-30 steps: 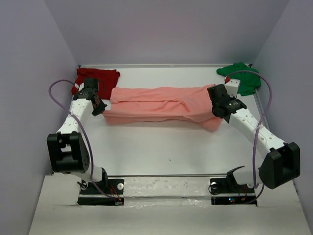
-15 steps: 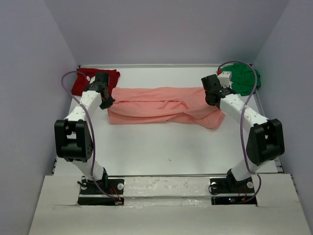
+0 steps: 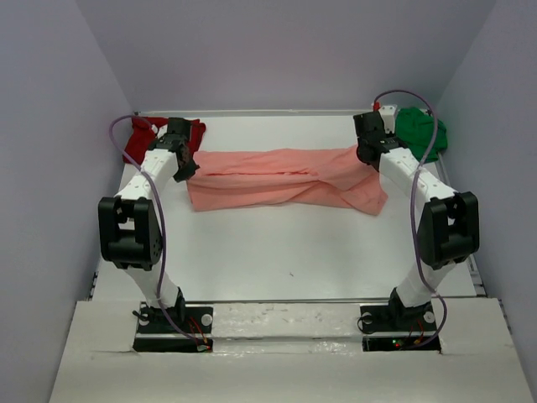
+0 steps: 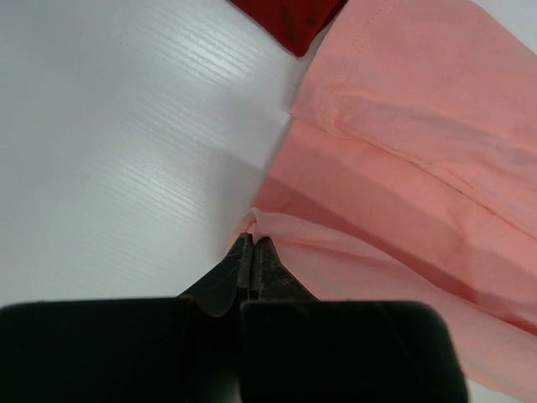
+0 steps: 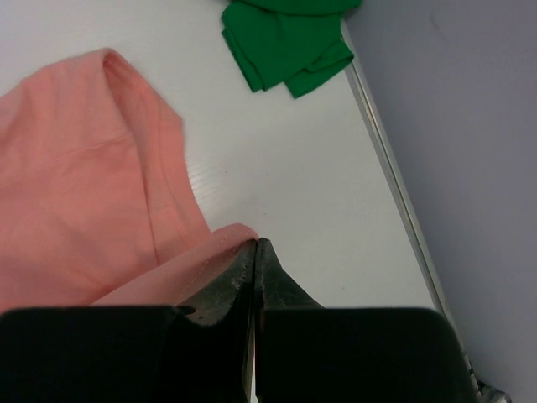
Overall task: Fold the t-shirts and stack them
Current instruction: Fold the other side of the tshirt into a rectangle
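Top external | dark red t-shirt [image 3: 139, 141] partly hidden | left tool [image 4: 252, 245], right tool [image 5: 254, 246] clamp salmon-pink t-shirt [image 3: 285, 176]

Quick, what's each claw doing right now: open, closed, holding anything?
Left claw: closed, pinching one end of the salmon-pink t-shirt.
Right claw: closed, pinching the same shirt's other end.
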You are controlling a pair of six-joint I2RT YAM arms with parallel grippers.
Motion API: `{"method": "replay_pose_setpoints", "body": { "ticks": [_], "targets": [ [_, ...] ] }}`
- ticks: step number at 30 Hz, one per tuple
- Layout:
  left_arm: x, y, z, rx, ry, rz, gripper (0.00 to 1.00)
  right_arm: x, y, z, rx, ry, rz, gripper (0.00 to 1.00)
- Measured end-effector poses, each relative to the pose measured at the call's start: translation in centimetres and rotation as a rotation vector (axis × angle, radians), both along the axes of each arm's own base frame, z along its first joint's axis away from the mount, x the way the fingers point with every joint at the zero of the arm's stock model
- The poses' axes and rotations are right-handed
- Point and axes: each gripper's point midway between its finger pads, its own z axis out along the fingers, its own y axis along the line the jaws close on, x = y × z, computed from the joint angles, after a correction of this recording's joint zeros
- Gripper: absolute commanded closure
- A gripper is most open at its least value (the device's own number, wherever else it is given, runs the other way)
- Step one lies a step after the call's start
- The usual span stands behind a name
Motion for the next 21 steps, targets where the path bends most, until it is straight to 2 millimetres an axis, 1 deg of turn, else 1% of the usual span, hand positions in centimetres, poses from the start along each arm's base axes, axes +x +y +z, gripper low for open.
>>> {"method": "replay_pose_setpoints", "body": {
  "ticks": [6, 9, 12, 15, 18, 21],
  "targets": [
    [0.9, -0.2, -0.3, 0.01, 0.01, -0.002, 1.0, 2.0, 1.1, -1.3, 0.005, 0.055, 0.083, 1.0],
    [1.6, -0.4, -0.2, 0.011, 0.009, -0.006, 1.0, 2.6, 1.5, -1.6, 0.008, 0.068, 0.109, 1.0],
    [2.5, -0.6, -0.1, 0.012, 0.004, -0.007, 1.0, 3.3, 1.8, -1.5, 0.014, 0.071, 0.133, 1.0],
    [3.0, -0.8, -0.2, 0.016, 0.008, -0.01, 1.0, 4.2, 2.1, -1.5, 0.02, 0.067, 0.147, 1.0],
    [3.4, -0.9, -0.7, 0.019, 0.019, -0.01, 1.0, 4.7, 2.2, -1.9, 0.025, 0.076, 0.158, 1.0],
    [3.6, -0.8, -1.4, 0.024, 0.035, -0.009, 1.0, 4.8, 2.1, -2.4, 0.031, 0.087, 0.16, 1.0]
  ]
}}
